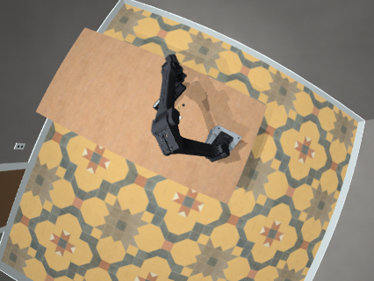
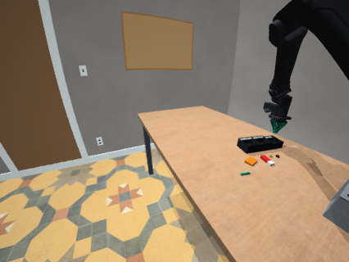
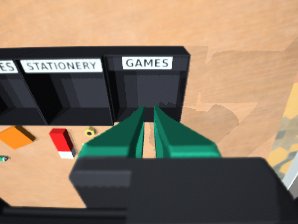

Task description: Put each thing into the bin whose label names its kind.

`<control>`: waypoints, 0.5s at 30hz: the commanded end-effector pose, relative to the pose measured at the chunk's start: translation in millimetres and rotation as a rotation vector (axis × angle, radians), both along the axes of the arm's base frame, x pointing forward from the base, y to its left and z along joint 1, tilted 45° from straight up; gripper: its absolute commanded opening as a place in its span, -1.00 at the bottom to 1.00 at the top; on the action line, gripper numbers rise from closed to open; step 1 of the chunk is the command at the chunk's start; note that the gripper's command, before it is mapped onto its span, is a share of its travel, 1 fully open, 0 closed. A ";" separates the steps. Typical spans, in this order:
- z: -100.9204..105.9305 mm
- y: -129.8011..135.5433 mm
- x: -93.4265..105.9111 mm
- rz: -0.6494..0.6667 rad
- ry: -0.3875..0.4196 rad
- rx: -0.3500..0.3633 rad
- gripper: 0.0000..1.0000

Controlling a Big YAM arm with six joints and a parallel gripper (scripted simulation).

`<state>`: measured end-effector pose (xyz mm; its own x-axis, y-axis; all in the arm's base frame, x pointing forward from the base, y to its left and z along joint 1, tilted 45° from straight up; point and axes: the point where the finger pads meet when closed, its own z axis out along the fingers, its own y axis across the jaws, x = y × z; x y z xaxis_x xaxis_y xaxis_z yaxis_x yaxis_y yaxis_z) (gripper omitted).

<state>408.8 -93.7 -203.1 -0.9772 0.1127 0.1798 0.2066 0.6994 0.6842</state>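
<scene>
A black bin block has three compartments in a row. The wrist view shows labels GAMES, STATIONERY and one cut off, ending in "ES". Nothing shows inside the GAMES and STATIONERY compartments. In front lie an orange block, a red and white stick, a small yellow piece, a small dark piece and a green piece. My gripper is shut, empty, above the bin's GAMES end.
The arm's grey base plate is at one end of the wooden table. The arm hides part of the table, including the bins, from the top view. The table's edge lies beyond the GAMES end.
</scene>
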 end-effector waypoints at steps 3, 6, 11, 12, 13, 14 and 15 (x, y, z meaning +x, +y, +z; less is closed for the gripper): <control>10.9 0.8 10.9 0.006 -0.029 -0.015 -0.83; 10.6 0.9 11.1 0.005 -0.031 -0.016 -0.83; 11.8 0.9 11.7 0.005 -0.033 -0.017 -0.83; 12.1 1.0 11.7 0.005 -0.033 -0.017 -0.83; 12.2 1.1 11.6 0.005 -0.033 -0.017 -0.83; 12.2 1.3 11.4 0.005 -0.032 -0.017 -0.83; 12.0 1.3 11.6 0.005 -0.033 -0.018 -0.83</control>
